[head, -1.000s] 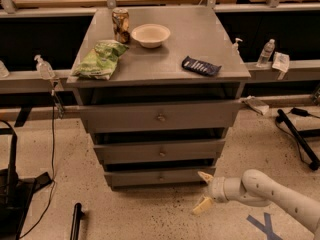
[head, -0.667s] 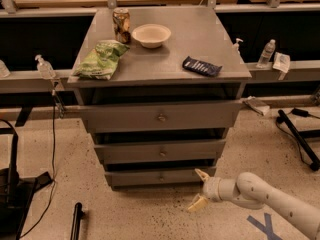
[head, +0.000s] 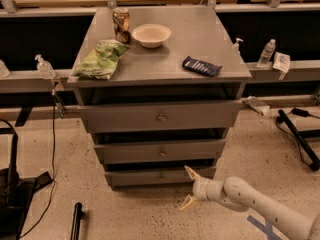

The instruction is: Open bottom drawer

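Grey wooden bottom drawer (head: 135,178), the narrowest and lowest of three in the grey cabinet (head: 165,79), sits closed, as it did one second ago. Its flat front lies just above the speckled floor (head: 125,214), and one small round knob (head: 161,175) is in its centre.

The cream two-finger gripper (head: 186,188) on the white arm (head: 250,204) has moved to the left since the earlier frames, closer to the drawer's right part. Its fingers stand wide apart and hold nothing. The upper fingertip now overlaps the right part of the drawer front, but I cannot tell if it touches. The lower fingertip hangs over the floor. The gripper is still to the right of the knob, not on it.

On the cabinet top nothing has shifted: a brown metal can (head: 121,25) stands beside a round cream bowl (head: 151,35), a crumpled green snack bag (head: 102,59) lies at the left edge, and a flat dark blue packet (head: 201,66) lies on the right. The can, the bag and the packet carry print, but no word of it can be read.
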`<action>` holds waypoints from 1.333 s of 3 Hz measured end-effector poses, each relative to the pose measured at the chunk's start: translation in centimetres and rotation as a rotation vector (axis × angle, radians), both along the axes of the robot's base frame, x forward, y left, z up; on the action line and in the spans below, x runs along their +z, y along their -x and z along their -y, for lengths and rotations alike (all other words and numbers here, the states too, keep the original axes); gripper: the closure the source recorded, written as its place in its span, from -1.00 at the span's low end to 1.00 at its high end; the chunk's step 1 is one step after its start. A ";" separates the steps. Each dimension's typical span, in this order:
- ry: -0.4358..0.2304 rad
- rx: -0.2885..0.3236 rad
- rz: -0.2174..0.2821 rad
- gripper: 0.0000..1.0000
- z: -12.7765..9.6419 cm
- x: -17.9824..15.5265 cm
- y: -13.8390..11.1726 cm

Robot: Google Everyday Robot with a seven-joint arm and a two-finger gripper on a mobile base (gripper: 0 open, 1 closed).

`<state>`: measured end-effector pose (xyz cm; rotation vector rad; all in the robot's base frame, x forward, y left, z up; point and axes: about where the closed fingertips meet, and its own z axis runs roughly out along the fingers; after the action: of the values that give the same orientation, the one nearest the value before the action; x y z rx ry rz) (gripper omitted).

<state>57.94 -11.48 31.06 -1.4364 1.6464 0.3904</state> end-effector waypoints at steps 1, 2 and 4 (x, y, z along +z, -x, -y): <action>0.036 -0.009 0.037 -1.00 0.0 -0.5 -0.7; 0.036 -0.009 0.037 -1.00 0.0 -0.5 -0.7; 0.274 -0.030 0.086 -1.00 2.7 -4.8 -2.3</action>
<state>60.29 -14.15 26.21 -1.6025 1.6971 0.0855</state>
